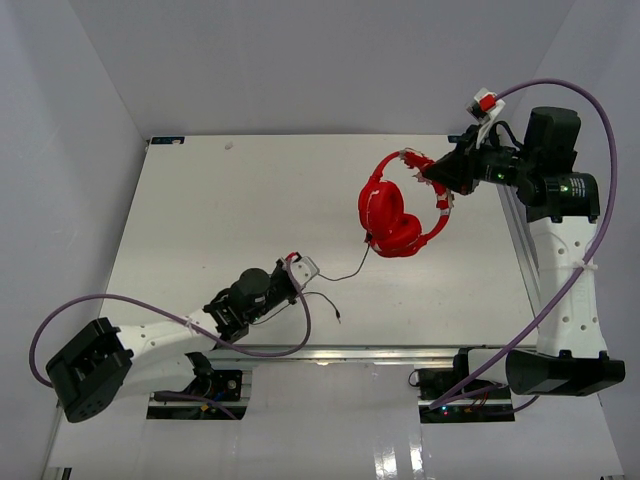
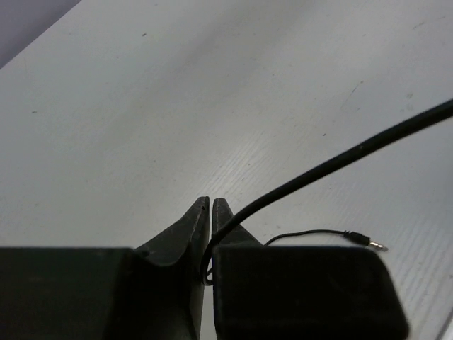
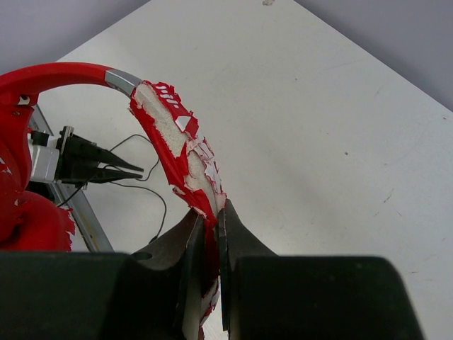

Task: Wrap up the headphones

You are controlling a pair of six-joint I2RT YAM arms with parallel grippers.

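Note:
The red headphones [image 1: 398, 215] hang above the white table, earcups [image 1: 400, 235] lowest. My right gripper [image 1: 434, 172] is shut on the curved headband [image 3: 180, 145], whose red skin is peeling off white foam. The thin dark cable [image 1: 350, 268] runs from the earcups down and left to my left gripper [image 1: 298, 268]. In the left wrist view that gripper [image 2: 211, 202] is shut on the cable [image 2: 333, 164], which passes between the fingers. Its loose end lies on the table and ends in the plug [image 2: 369, 243]. The right wrist view shows the left gripper's fingertips [image 3: 117, 168] beyond the headband.
The white table [image 1: 200, 210] is enclosed by grey walls at the back and sides. Thick purple robot cables [image 1: 250, 350] loop along the near edge and up the right arm [image 1: 565, 290]. A metal rail [image 1: 520, 240] runs along the table's right edge.

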